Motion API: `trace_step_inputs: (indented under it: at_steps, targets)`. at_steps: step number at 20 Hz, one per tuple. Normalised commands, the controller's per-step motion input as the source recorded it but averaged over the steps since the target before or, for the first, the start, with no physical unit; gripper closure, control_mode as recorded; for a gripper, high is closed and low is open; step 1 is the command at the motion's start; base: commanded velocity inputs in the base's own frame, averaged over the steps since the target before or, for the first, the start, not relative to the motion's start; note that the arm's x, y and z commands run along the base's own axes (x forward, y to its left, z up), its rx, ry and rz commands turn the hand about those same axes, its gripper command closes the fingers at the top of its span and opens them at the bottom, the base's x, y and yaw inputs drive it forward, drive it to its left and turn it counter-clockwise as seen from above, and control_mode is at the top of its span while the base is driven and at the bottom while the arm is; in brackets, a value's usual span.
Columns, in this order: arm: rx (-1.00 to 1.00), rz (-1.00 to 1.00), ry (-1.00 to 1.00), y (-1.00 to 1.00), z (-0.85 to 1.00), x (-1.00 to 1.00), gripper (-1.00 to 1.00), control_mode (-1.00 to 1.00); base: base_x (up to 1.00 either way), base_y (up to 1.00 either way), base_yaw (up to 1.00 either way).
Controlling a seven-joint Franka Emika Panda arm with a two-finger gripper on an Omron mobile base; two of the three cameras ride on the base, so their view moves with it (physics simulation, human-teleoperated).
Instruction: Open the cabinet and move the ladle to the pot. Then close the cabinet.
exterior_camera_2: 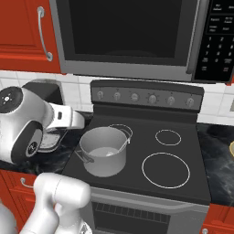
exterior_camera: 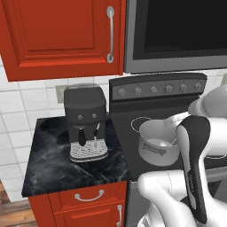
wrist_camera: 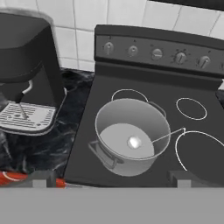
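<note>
The pot (wrist_camera: 131, 136) sits at the frame centre of the hand view, on the stove (wrist_camera: 199, 157), over its front left ring. Inside lies the ladle (wrist_camera: 144, 141): a pale round bowl on the pot floor, with a thin handle slanting up over the right rim (very faint, easy to miss). In the left base view the pot (exterior_camera: 156, 144) is at centre right, its right side hidden behind the arm; in the right base view it (exterior_camera_2: 103, 151) stands lower left of centre, and the ladle there is too dim to make out.

The gripper (wrist_camera: 111, 178) shows as two light grey tips at the bottom of the hand view, far apart and holding nothing, above the near edge of the stove.

The cabinet (exterior_camera: 62, 35) fills the upper left of the left base view, cut off by the frame; the door in view is shut, its handle (exterior_camera: 110, 34) at its right edge. Below it a coffee machine (exterior_camera: 85, 122) stands on the dark counter (exterior_camera: 44, 164). A microwave (exterior_camera_2: 132, 36) hangs above the stove.
</note>
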Motion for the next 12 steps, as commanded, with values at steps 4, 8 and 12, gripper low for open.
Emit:
trace_step_inputs:
  at_steps: [4, 8, 12]
  targets:
    - [0.00, -0.07, 0.09, 0.00, 0.47, -0.88, -1.00, -1.00, 0.00, 0.00, 0.00]
    - [0.00, -0.06, 0.10, 0.01, 0.19, -0.79, -1.00, -1.00, 0.00, 0.00, 0.00]
    - [0.00, -0.04, 0.12, 0.08, 0.05, -0.51, -1.00, -1.00, 0.00, 0.00, 0.00]
